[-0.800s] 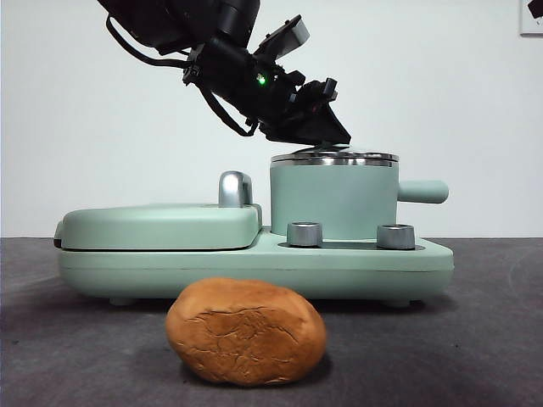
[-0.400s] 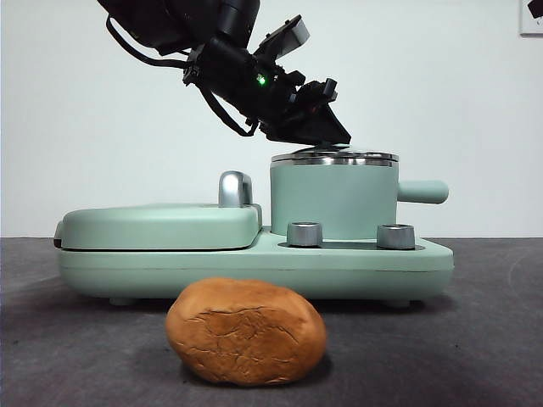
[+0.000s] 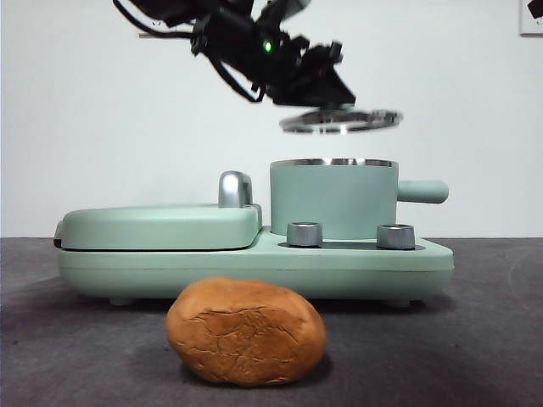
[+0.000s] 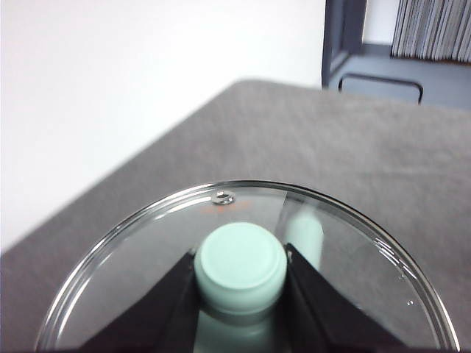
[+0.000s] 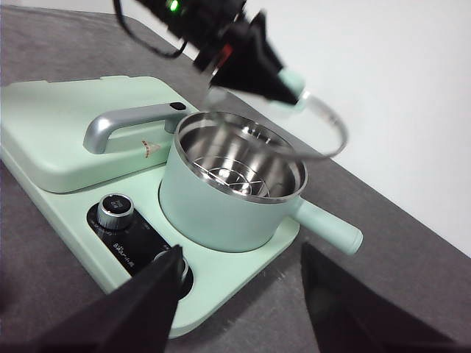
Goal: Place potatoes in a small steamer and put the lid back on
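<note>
left gripper (image 4: 241, 283) clamped on lid (image 3: 340, 120) knob, above open small steamer (image 3: 333, 199); right gripper (image 5: 239, 294) jaws apart; potato (image 3: 246, 331) on desk (image 3: 475, 339) before griddle cover (image 3: 161, 225).

One potato (image 3: 246, 332), one steamer (image 3: 333, 199), one lid (image 3: 341, 120), two knobs (image 3: 305, 234)

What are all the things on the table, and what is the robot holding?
Orange-brown oval potato: one, on the dark grey table, in front of the cooker.
Mint-green cylindrical steamer pot: one, steel rim, open, on the cooker base; steel rack inside.
Mint-green cooker base: one, behind the potato.
Flat mint-green griddle cover: one, chrome handle, beside the pot.
Steel dials: two, on the base in front of the pot.
Round clear glass lid: one, mint-green knob, held in the air above the pot.
Left gripper: jaws shut on the knob.
Right gripper: jaws open, near the cooker.
</note>
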Motion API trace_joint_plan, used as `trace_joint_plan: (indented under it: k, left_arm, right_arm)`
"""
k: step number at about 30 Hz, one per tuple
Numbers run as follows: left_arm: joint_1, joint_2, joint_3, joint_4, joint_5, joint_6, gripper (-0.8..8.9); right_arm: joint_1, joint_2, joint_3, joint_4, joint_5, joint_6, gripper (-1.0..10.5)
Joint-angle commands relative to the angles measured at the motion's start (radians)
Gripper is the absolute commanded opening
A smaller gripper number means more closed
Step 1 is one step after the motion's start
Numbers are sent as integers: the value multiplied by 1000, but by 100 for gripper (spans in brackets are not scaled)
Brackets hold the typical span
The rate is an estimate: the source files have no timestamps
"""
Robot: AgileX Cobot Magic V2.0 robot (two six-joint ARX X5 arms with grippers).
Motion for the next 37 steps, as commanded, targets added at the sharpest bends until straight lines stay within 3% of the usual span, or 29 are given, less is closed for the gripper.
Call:
trace_joint_plan:
  k: [1, 5, 10, 14, 19, 22, 30, 37]
  left_arm:
    - [-5, -19, 63, 2, 0, 5, 15]
    - [-4, -71, 93, -80, 1, -13, 15]
    - [6, -167, 100, -310, 8, -29, 15]
    - [22, -227, 99, -502, 6, 25, 17]
    - [43, -285, 95, -624, 25, 66, 18]
    - [61, -334, 58, -630, 74, 66, 18]
    - [113, -557, -194, -580, 76, 31, 18]
    - [164, -829, -500, -493, 48, -52, 18]
  right_arm:
    - [4, 4, 17, 6, 2, -3, 255]
    - [4, 4, 17, 6, 2, -3, 255]
    - [4, 4, 17, 6, 2, -3, 255]
    - [4, 4, 17, 6, 2, 3, 255]
    - [6, 4, 17, 6, 2, 68, 255]
    - [18, 4, 17, -5, 38, 89, 258]
    - [94, 10, 28, -108, 76, 59, 288]
    - [290, 92, 63, -174, 90, 30, 301]
